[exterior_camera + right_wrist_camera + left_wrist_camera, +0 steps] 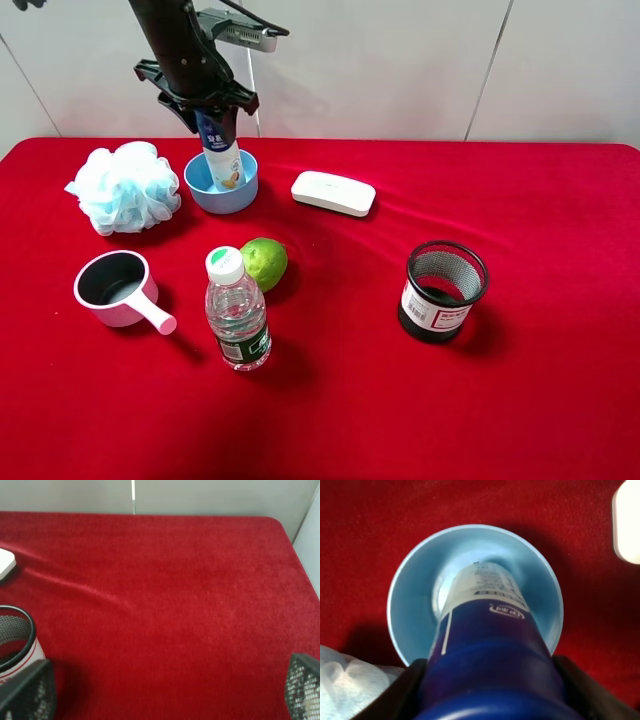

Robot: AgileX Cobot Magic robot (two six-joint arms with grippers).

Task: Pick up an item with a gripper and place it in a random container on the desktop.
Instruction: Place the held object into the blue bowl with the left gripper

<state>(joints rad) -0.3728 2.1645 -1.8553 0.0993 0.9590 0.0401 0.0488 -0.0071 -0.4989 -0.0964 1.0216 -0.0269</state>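
- Your left gripper (212, 108) pinches the bottle (222, 158) by its blue cap, from above.
- Its long axis stands near upright, base down inside the blue bowl (200, 190); you cannot tell whether it touches the floor.
- Your right gripper (165, 692), fingers spread, sits well apart.

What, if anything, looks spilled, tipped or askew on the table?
Nothing stands out. The left gripper holds the tall white bottle with a dark blue cap upright, base inside the small light blue bowl. The clear water bottle and black mesh cup stand upright; no spill shows.
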